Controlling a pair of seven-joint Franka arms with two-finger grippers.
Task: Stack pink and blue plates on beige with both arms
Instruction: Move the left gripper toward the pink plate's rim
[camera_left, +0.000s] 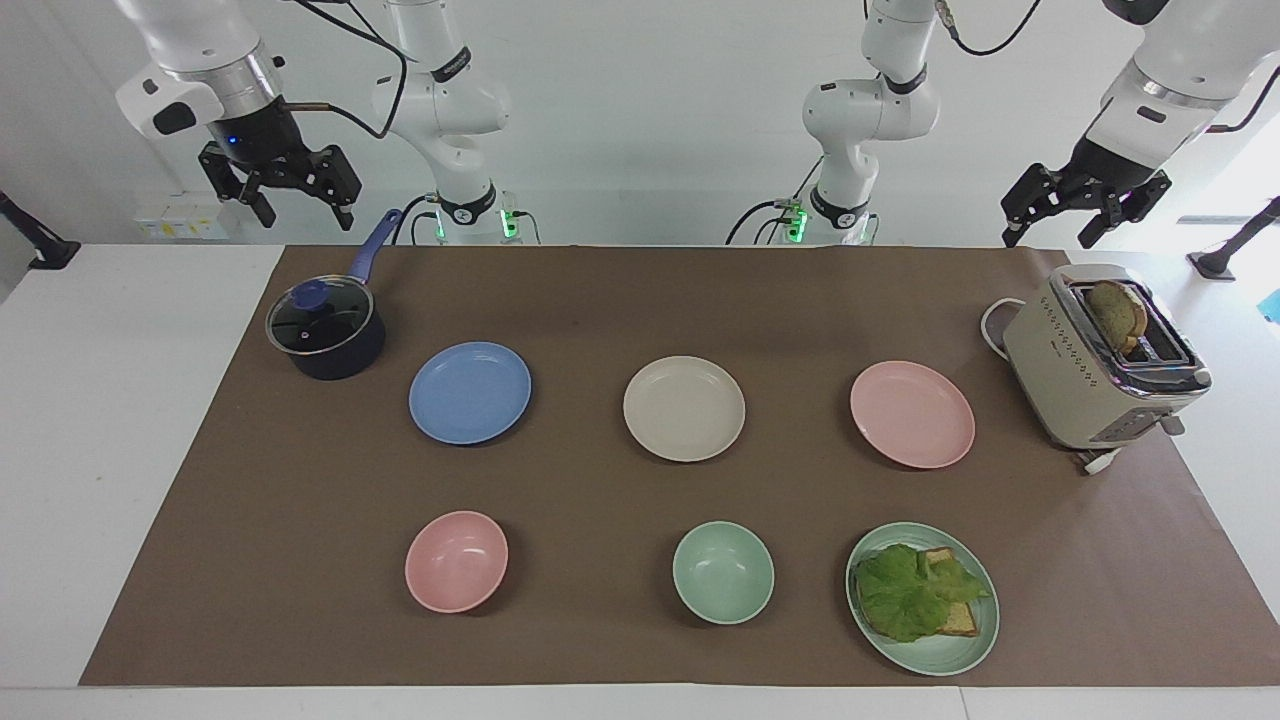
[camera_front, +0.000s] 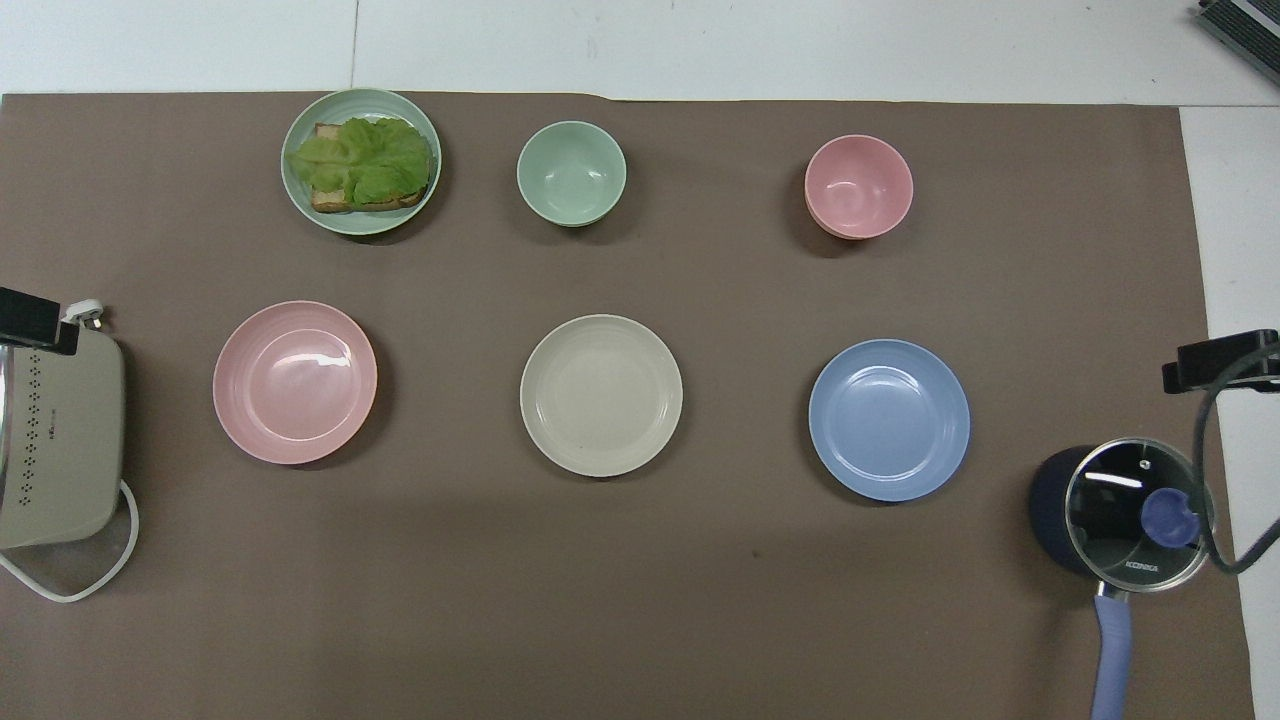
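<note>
Three equal plates lie in a row across the brown mat. The beige plate (camera_left: 684, 408) (camera_front: 601, 395) is in the middle. The blue plate (camera_left: 470, 392) (camera_front: 889, 420) lies toward the right arm's end, the pink plate (camera_left: 912, 414) (camera_front: 295, 382) toward the left arm's end. All three are bare and apart from each other. My right gripper (camera_left: 305, 212) hangs open and empty in the air near the saucepan. High above the toaster, my left gripper (camera_left: 1075, 218) is open with nothing in it. Neither gripper touches a plate.
A dark saucepan (camera_left: 325, 330) with a glass lid stands beside the blue plate. A beige toaster (camera_left: 1100, 360) holding bread stands beside the pink plate. Farther from the robots sit a pink bowl (camera_left: 456, 561), a green bowl (camera_left: 723, 572) and a green plate (camera_left: 960, 650) with lettuce and toast.
</note>
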